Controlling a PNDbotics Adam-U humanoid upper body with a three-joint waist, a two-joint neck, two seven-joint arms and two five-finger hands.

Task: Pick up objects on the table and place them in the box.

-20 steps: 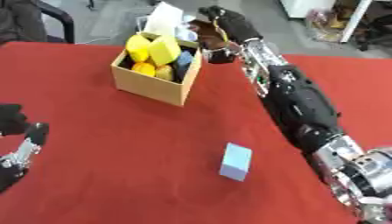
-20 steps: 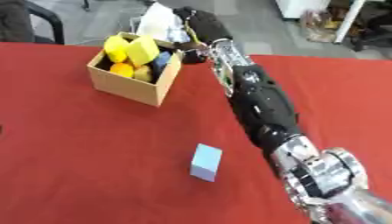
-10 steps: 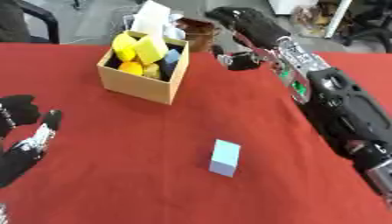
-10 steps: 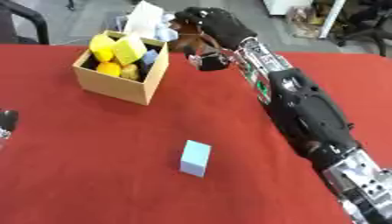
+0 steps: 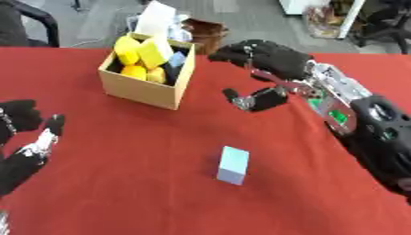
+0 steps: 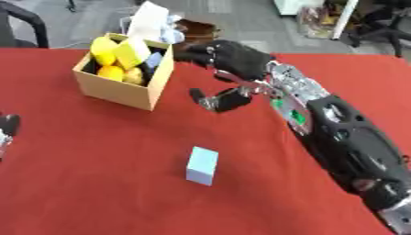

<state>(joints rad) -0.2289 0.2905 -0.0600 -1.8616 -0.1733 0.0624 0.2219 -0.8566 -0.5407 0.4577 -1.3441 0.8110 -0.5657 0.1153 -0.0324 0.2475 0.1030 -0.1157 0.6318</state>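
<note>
Right hand point(image 5: 269, 62) withdrawn from box point(image 5: 144, 89); block point(image 5: 233, 165) below.

Matt cardboard box point(image 5: 141, 89) on red cloth-covered table point(image 5: 144, 193).

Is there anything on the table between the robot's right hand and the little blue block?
Nothing visible is in the way. The right hand hovers open beside the box, and only bare red table lies between it and the light blue block. The left hand rests at the left edge.
</note>
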